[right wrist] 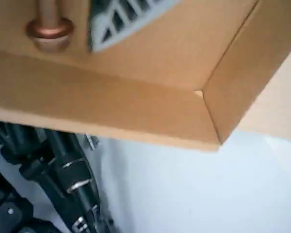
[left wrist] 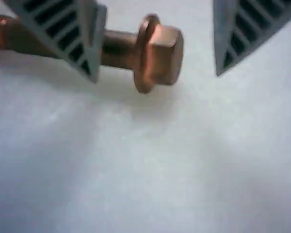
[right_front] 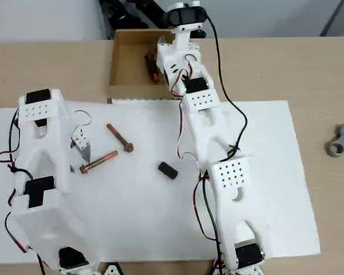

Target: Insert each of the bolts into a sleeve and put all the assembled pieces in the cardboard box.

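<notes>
Two copper bolts lie on the white mat. My left gripper [right_front: 81, 148] is low over the nearer bolt [right_front: 98, 162], open, with the hex head [left wrist: 160, 51] between its fingers [left wrist: 75, 36] and the shank running behind one of them. The second bolt [right_front: 120, 138] lies just beyond. A black sleeve [right_front: 167, 170] rests mid-mat. My right gripper [right_front: 163, 60] is inside the cardboard box [right_front: 123, 57], next to a bolted piece [right_front: 152, 67]. A part of my right gripper [right wrist: 121, 17] sits beside that piece's copper head [right wrist: 48, 29] above the box floor.
The box's inner corner [right wrist: 199, 92] and walls are close around the right gripper. A grey part [right_front: 339, 140] lies on the bare table far right. Cables and dark stands [right wrist: 63, 165] are behind the box. The mat's [right_front: 264, 132] right half is open room.
</notes>
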